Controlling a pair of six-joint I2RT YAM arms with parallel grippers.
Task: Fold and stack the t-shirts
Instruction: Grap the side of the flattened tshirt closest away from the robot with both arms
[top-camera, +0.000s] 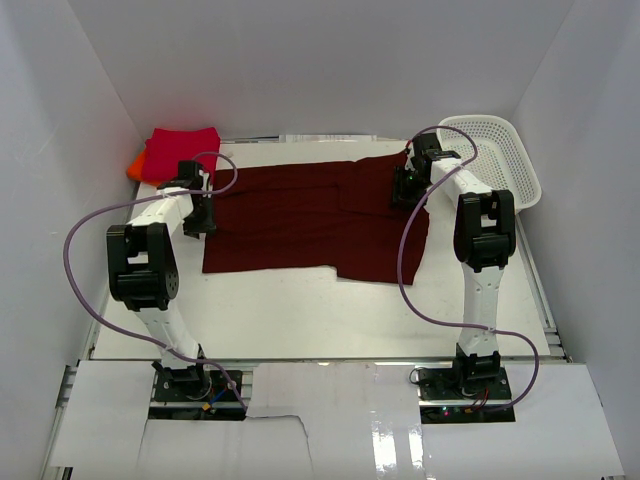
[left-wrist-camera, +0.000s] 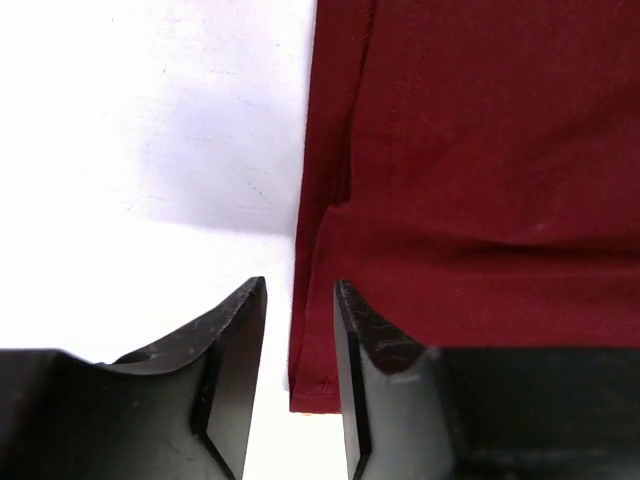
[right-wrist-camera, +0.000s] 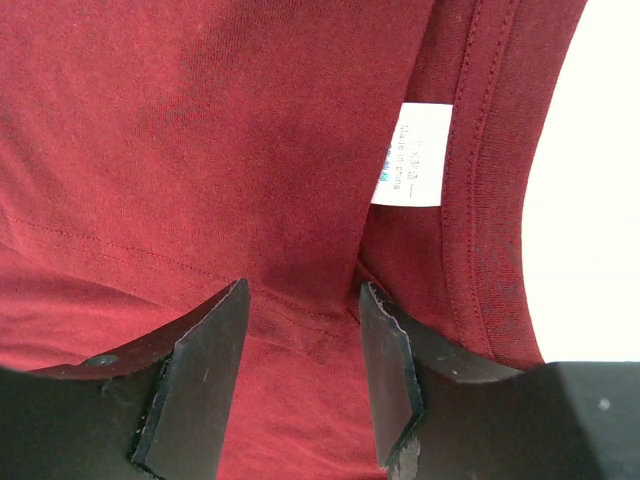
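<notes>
Basket (top-camera: 505, 160) right; red shirt (top-camera: 180, 150) left

Only a sliver of the orange t-shirt (top-camera: 133, 168) shows past the crimson t-shirt (top-camera: 180, 150) at the bench's far left corner. From the right wrist, the maroon t-shirt (right-wrist-camera: 200, 150) overruns the frame's top and left; its neck label (right-wrist-camera: 411, 153) print is mostly too small to read.
</notes>
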